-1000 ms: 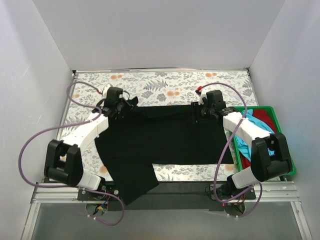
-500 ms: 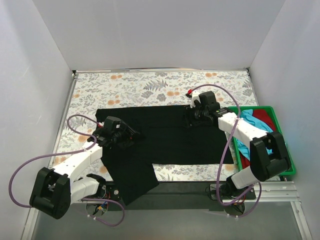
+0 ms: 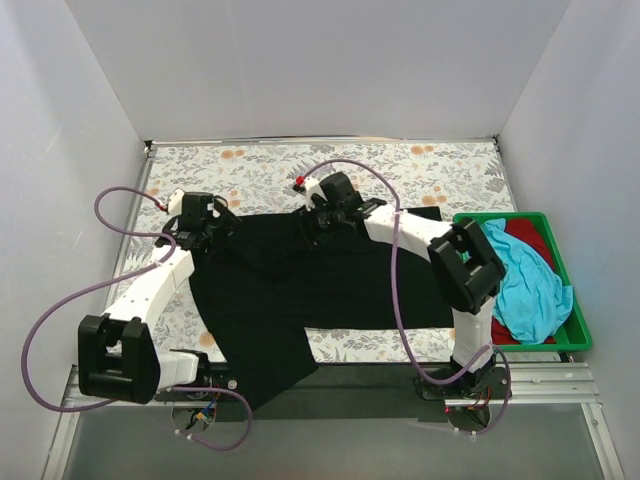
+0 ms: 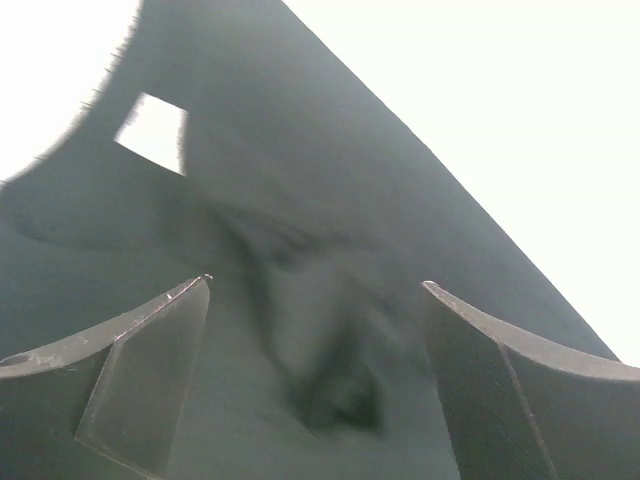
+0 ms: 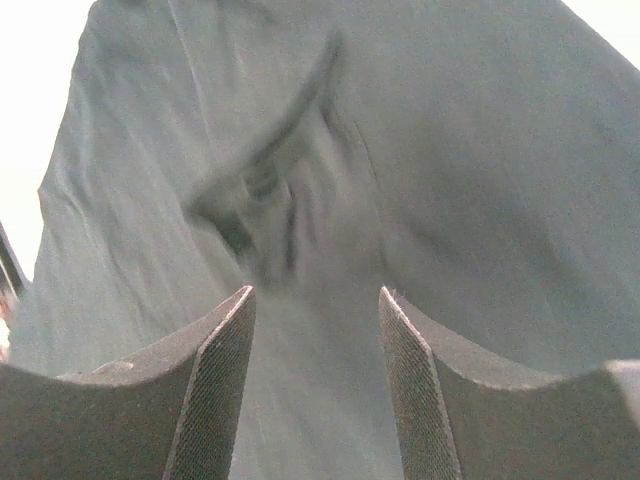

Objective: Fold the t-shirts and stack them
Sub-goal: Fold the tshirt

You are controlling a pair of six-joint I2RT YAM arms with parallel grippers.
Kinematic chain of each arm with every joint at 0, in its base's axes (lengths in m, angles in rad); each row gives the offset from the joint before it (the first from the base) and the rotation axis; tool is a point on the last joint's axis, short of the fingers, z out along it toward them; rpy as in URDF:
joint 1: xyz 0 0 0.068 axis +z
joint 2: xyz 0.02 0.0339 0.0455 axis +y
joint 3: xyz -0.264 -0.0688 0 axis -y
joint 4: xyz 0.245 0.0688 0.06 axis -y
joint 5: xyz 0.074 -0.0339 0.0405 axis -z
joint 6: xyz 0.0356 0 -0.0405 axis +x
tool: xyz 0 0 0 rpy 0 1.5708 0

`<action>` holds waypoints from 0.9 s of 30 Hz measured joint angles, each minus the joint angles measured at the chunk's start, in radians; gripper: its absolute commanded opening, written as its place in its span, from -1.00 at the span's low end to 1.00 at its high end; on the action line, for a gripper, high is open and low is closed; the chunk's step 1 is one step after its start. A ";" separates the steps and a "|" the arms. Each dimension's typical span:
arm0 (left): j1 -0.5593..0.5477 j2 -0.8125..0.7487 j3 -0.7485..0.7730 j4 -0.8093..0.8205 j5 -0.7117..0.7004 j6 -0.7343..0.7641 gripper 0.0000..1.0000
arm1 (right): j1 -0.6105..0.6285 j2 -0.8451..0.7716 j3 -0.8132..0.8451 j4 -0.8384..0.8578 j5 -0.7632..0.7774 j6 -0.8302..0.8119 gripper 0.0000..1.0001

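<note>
A large black t-shirt lies spread across the floral table, one part hanging over the near edge. My left gripper hovers at its far left corner, jaws wide open. The left wrist view shows creased black cloth below the left gripper. At the middle of the shirt's far edge my right gripper stands open. In its wrist view a raised fold of black cloth lies ahead of the right gripper, with nothing between the pads. A turquoise t-shirt and a red one lie bunched at the right.
The turquoise and red shirts fill a green plastic tray at the table's right edge. White walls close in the back and both sides. Bare floral tabletop shows behind the black shirt. Purple cables loop off both arms.
The left gripper has opened and let go of the black cloth, ending at the shirt's far left corner. The right gripper has slid left along the far edge, uncovering the tray.
</note>
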 measured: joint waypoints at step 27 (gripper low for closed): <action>0.096 -0.109 -0.191 -0.006 -0.085 0.174 0.59 | 0.090 0.480 0.407 0.197 -0.180 0.303 -0.38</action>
